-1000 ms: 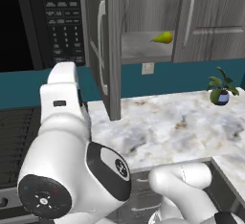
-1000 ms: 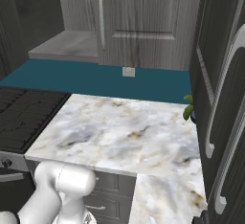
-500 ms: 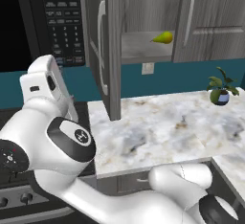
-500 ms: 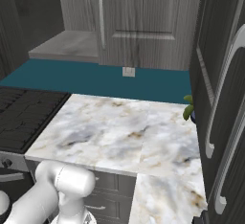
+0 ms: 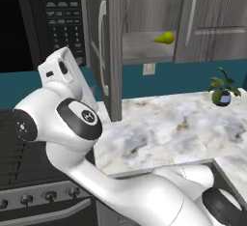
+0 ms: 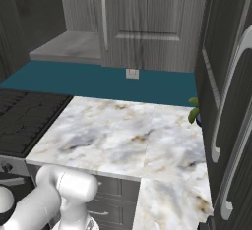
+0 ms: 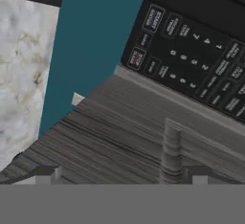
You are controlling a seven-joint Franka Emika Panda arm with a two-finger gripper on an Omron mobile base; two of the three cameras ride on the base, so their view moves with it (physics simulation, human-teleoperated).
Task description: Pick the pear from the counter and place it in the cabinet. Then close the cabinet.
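Note:
The yellow-green pear (image 5: pixel 164 38) lies on the inner shelf (image 5: pixel 144 51) of the grey cabinet. The cabinet's left door (image 5: pixel 114 51) stands open, edge-on to the left base view; the right door (image 5: pixel 212 22) is shut. My hand (image 5: pixel 61 71) is left of that open door, in front of the microwave. In the hand view my gripper (image 7: pixel 122 175) is open, close against the door's wood-grain face (image 7: pixel 110 141), with the silver bar handle (image 7: pixel 171 151) rising between the fingertips. Nothing is held. The marble counter (image 5: pixel 183 128) is bare where the arm is.
The black microwave (image 5: pixel 53 17) with its keypad (image 7: pixel 191 50) hangs left of the cabinet. A potted plant (image 5: pixel 223 91) stands at the counter's far right. The black stovetop (image 6: pixel 24 121) lies left of the counter. Tall dark doors with curved handles (image 6: pixel 231 101) rise at the right.
My arm has lifted upward, and the hand has risen in front of the microwave beside the open door. The pear and the cabinet doors have not moved.

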